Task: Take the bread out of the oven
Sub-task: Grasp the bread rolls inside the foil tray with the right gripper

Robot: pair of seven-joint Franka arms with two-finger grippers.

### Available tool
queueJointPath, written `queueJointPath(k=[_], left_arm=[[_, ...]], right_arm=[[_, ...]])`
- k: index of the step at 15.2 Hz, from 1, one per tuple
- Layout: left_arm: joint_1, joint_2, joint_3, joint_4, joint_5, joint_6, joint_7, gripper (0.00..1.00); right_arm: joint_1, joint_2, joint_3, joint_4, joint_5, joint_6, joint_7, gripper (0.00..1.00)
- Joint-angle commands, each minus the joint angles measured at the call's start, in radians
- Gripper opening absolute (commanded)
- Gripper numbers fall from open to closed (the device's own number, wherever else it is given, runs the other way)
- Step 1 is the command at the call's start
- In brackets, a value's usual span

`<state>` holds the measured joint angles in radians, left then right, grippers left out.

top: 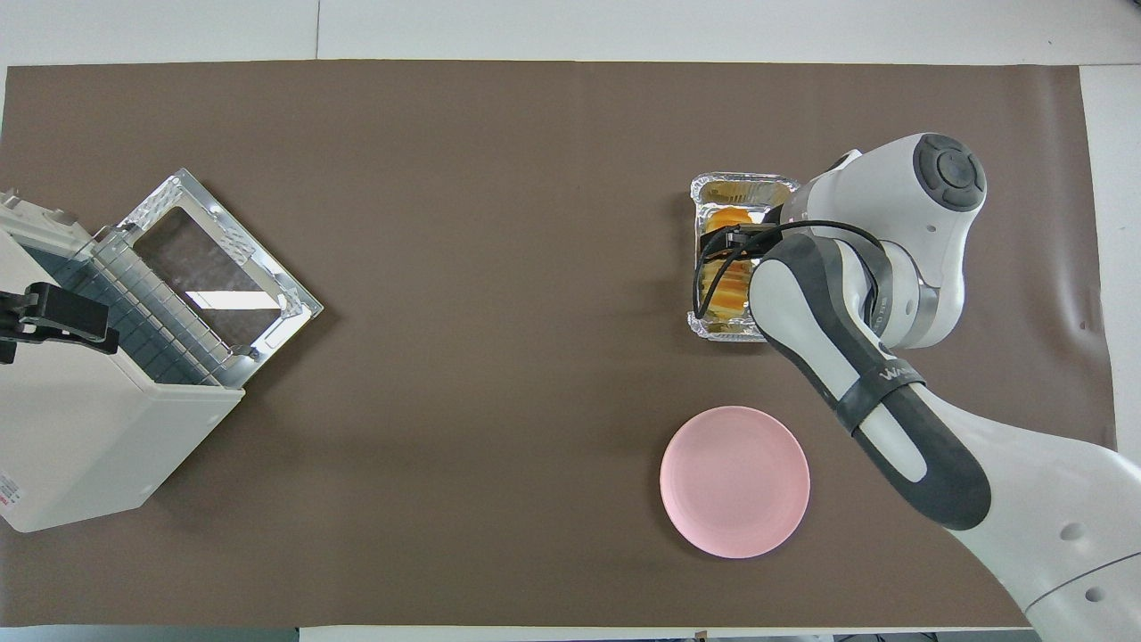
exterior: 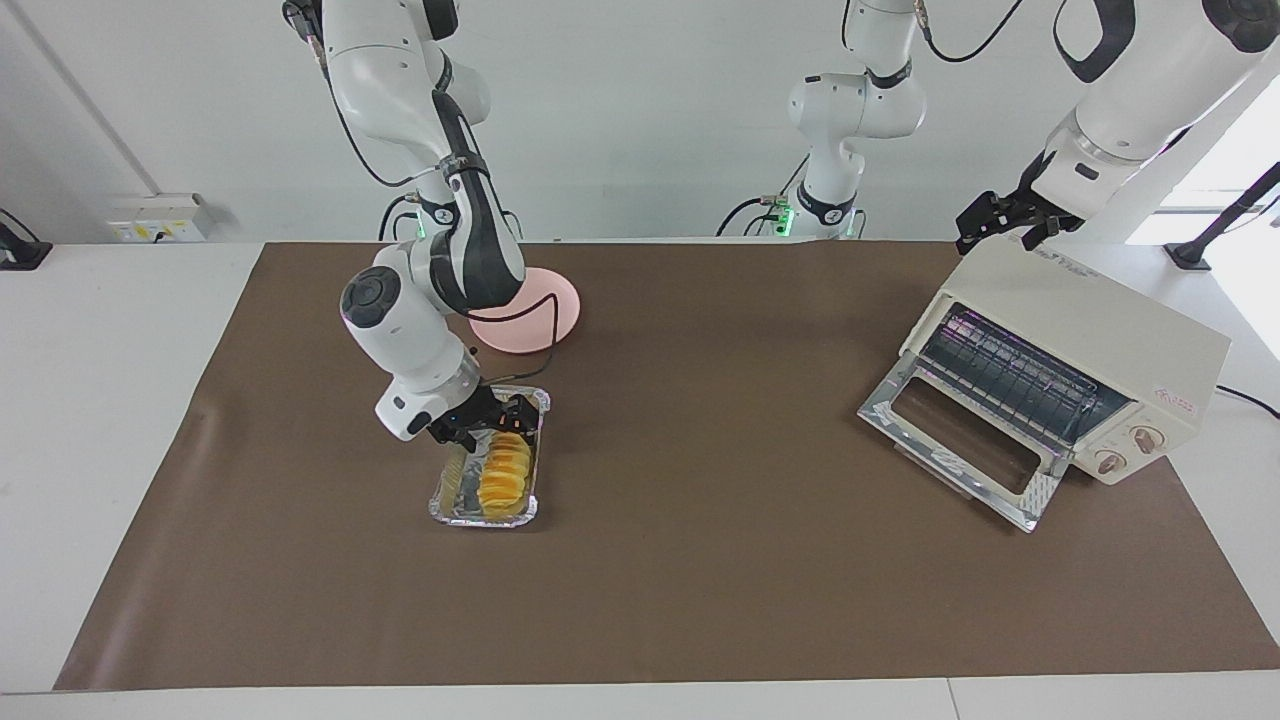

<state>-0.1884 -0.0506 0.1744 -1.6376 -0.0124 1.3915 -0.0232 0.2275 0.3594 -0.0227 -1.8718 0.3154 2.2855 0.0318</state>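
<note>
1 bread (exterior: 503, 470) beneath right end effector (exterior: 497, 421)

I see white arm shells, dark grey joint bands | black cables looped along links | green lights at bases | black grippers | grey lettering on forearm

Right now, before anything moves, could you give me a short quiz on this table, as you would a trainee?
1. True or false: the bread lies on the rack inside the oven.
2. Which arm reaches down to the foil tray? A) left B) right
3. Fill in: the pink plate lies ___ to the robots than the foil tray.
Key: 1 false, it lies in the foil tray; 2 B; 3 nearer.
</note>
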Motion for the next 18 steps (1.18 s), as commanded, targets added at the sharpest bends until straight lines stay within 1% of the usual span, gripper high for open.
queueJointPath(k=[1, 2, 3, 4, 5, 7, 11, 13, 16, 17, 18], left_arm=[[0.011, -0.017, -0.007, -0.013, 0.017, 0.012, 0.002, 1.00], [0.009, -0.017, -0.007, -0.013, 0.017, 0.012, 0.002, 1.00], [0.010, -0.017, -0.007, -0.013, 0.017, 0.012, 0.002, 1.00], [0.011, -0.017, -0.007, -0.013, 0.017, 0.014, 0.002, 1.00], [0.011, -0.017, -0.007, -0.013, 0.017, 0.014, 0.002, 1.00], [0.011, -0.017, -0.007, -0.013, 0.017, 0.012, 0.002, 1.00], [0.011, -0.017, -0.007, -0.013, 0.017, 0.012, 0.002, 1.00], [0.011, -0.017, -0.007, -0.013, 0.017, 0.012, 0.002, 1.00], [0.010, -0.017, -0.009, -0.013, 0.017, 0.012, 0.002, 1.00], [0.011, -0.017, -0.007, -0.013, 0.017, 0.012, 0.002, 1.00], [0.011, -0.017, -0.007, -0.013, 0.017, 0.012, 0.002, 1.00]], right_arm=[[-0.008, -0.007, 0.010, -0.049, -0.013, 0.055, 0.011, 0.82], [-0.008, -0.007, 0.010, -0.052, -0.012, 0.057, 0.011, 0.68], [-0.008, -0.008, 0.010, -0.053, -0.010, 0.057, 0.011, 0.49], [-0.008, -0.008, 0.010, -0.056, -0.007, 0.057, 0.011, 0.34], [-0.008, -0.008, 0.010, -0.062, -0.006, 0.058, 0.010, 0.25], [-0.008, -0.007, 0.010, -0.066, -0.006, 0.060, 0.007, 0.00], [-0.008, -0.005, 0.010, -0.027, -0.007, 0.037, 0.002, 0.00], [-0.017, -0.007, 0.009, 0.009, -0.013, -0.015, 0.002, 0.00], [-0.031, -0.016, 0.006, 0.118, -0.015, -0.183, 0.011, 0.00], [-0.030, -0.028, 0.003, 0.140, -0.013, -0.240, 0.022, 0.00], [-0.030, -0.058, 0.003, 0.151, -0.015, -0.289, 0.051, 0.00]])
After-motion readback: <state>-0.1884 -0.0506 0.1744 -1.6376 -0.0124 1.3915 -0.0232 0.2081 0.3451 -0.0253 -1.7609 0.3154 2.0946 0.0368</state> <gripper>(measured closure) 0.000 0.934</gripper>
